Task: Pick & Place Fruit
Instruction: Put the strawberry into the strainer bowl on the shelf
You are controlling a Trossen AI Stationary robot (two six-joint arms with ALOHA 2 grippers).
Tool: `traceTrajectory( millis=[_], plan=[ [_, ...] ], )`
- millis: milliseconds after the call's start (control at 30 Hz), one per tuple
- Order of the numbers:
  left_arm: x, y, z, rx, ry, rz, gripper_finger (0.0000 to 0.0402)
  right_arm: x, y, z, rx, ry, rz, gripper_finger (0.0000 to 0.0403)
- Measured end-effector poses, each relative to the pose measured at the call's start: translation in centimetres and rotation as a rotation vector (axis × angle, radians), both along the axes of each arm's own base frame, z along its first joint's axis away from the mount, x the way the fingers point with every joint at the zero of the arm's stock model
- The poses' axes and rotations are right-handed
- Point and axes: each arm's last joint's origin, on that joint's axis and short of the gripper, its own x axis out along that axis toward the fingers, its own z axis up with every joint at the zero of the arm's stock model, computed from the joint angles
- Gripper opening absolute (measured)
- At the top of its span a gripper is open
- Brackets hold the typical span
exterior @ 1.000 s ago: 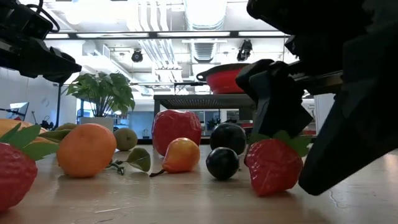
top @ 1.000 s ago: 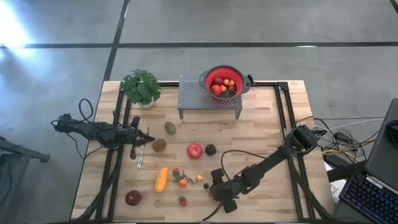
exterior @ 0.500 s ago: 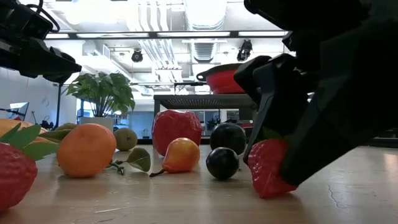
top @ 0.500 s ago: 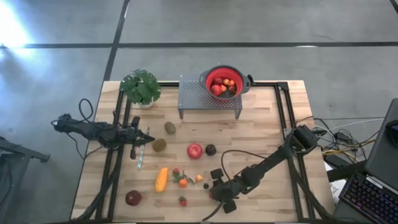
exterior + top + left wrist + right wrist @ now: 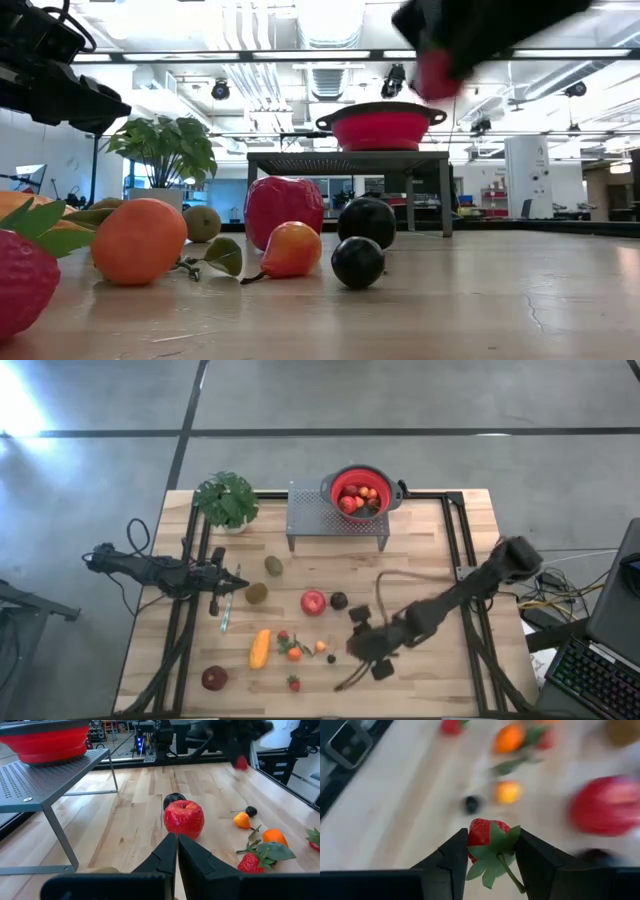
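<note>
wood table (image 5: 420, 560) w/ fruit; r hand (image 5: 490, 851) pinching strawberry (image 5: 487, 836); l hand (image 5: 176, 851) pressed together.

Bright ceiling lights (image 5: 330, 15) shine. The right arm (image 5: 440, 610) looks blurry. Sun glare hits the floor (image 5: 20, 415).

One camera hangs overhead, staring straight down on the whole pale wooden-slat table (image 5: 420, 570). Another sits at tabletop level, close behind the small toy fruit, facing the room. Each wrist camera peers forward past its dark fingers. All four catch the glossy red toy apple (image 5: 313, 601).
</note>
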Motion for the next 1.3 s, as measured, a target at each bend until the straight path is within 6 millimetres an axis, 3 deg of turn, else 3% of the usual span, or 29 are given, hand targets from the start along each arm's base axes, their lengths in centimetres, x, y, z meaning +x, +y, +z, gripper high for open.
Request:
traceTrajectory(
  millis=[200, 300, 567, 733, 900, 1067, 1300],
  plan=[
    [0.0, 0.0, 0.0, 0.001, 0.001, 0.000, 0.0021, -1.4, -6.5, 6.5, -0.165, -0.198, -0.170, 0.0141],
    [0.0, 0.0, 0.0, 0.001, 0.001, 0.001, 0.0021, -2.4, -10.5, 9.4, -0.169, -0.278, -0.260, 0.0145],
    [0.0, 0.0, 0.0, 0.001, 0.001, 0.000, 0.0021, -5.3, -20.2, 13.4, -0.122, -0.414, -0.490, 0.0137],
    [0.0, 0.0, 0.0, 0.001, 0.001, 0.001, 0.0021, -6.4, -25.7, 13.6, -0.030, -0.411, -0.606, 0.0143],
    [0.0, 0.0, 0.0, 0.001, 0.001, 0.001, 0.0021, -6.8, -29.9, 12.8, -0.005, -0.377, -0.721, 0.0143],
    [0.0, 0.0, 0.0, 0.001, 0.001, 0.001, 0.0021, -5.9, -32.5, 11.9, 0.029, -0.342, -0.792, 0.0137],
    [0.0, 0.0, 0.0, 0.001, 0.001, 0.001, 0.0021, -2.6, -35.0, 9.5, 0.047, -0.241, -0.832, 0.0146]
  ],
)
